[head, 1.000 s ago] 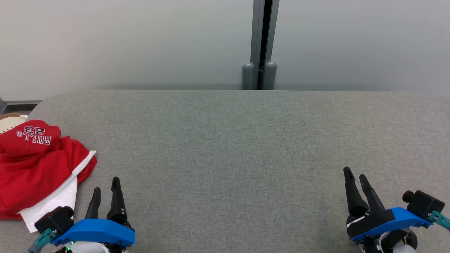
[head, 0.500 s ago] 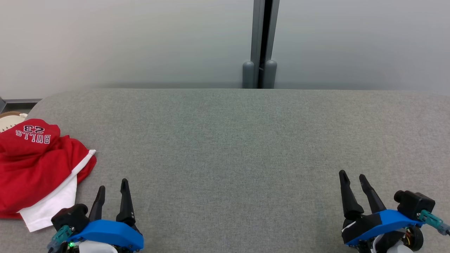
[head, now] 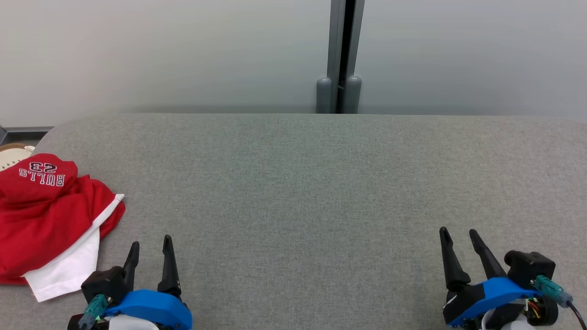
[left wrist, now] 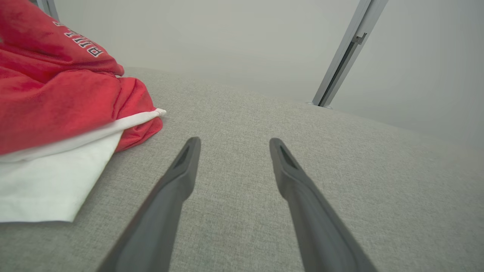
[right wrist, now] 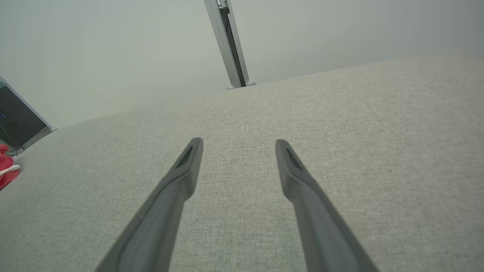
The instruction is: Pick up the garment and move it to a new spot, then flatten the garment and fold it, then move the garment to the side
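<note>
Both arms backed off toward the near edge over the last sec, cam nudged a bit too. The left gripper (head: 151,240) slid away from the garment (head: 50,215), jaws spread, nothing in them. The right gripper (head: 457,230) is the same, spread & empty near the right corner. Garment's a lumpy red/white bundle at the tabletop (head: 298,183) left edge. Prob parked aside already, or not grabbed yet, can't tell tbh.

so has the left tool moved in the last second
Yes. Against the red garment, the left tool has slid right, away from it, and drawn back slightly toward the bottom edge.
</note>
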`<state>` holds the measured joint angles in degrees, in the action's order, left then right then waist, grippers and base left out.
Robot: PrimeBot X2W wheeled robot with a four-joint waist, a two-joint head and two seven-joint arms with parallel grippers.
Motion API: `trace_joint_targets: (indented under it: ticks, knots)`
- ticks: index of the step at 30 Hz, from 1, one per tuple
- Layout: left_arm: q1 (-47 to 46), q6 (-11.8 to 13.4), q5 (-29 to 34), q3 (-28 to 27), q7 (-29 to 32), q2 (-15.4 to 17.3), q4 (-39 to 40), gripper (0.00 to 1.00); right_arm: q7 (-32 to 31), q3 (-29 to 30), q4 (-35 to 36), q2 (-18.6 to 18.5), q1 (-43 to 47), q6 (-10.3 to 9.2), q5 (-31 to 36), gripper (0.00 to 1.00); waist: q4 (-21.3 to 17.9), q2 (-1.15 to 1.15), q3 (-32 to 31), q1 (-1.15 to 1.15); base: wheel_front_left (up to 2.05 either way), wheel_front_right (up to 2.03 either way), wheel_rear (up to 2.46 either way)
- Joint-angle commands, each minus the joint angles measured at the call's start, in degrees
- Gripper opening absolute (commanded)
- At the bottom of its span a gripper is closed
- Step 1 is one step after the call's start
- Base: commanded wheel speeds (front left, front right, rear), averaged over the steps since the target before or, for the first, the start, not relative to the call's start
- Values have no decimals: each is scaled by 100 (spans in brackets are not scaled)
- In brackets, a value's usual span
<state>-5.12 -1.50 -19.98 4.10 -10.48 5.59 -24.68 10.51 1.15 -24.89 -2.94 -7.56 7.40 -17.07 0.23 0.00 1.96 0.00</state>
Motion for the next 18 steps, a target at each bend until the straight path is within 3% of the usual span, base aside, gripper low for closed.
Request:
trace_joint_targets:
  ticks: [1,18]
  knots:
    - [-59,36,112,-33,-49,9,11,100,46,24,16,0,-100,12,127,100,0,0,3,0,0,0,0]
    - [91,11,736,-169,-251,-115,27,100,250,186,88,3,36,10,777,100,6,0,1,0,0,0,0]
